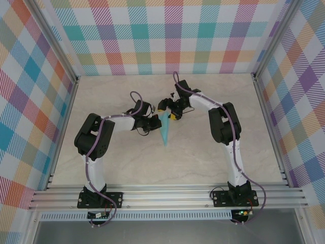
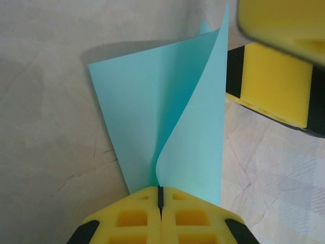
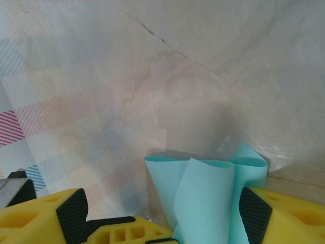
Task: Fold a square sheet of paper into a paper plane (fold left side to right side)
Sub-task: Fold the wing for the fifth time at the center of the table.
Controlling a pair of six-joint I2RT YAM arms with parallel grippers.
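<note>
Clamps the paper plane (image 2: 152,112) where it narrows with the left pincer (image 2: 160,201), jaws pressed together, one flap curling upright. Straddles the loose flaps at the wide end with the right pincer (image 3: 165,223), fingers well apart; perhaps grazing paper, hard to judge. Lies mid-bench (image 1: 203,162), tip toward the near edge.

left arm (image 1: 92,170) and right arm (image 1: 233,162) share white links, chunky black joint housings and a lilac cable (image 1: 133,94) looping alongside. each stands on black base plates (image 1: 116,197). the left gripper (image 2: 160,195) and right gripper (image 3: 162,226) have yellow pocketed fingers (image 2: 134,219) with black cross-hatched pads (image 3: 72,209).
</note>
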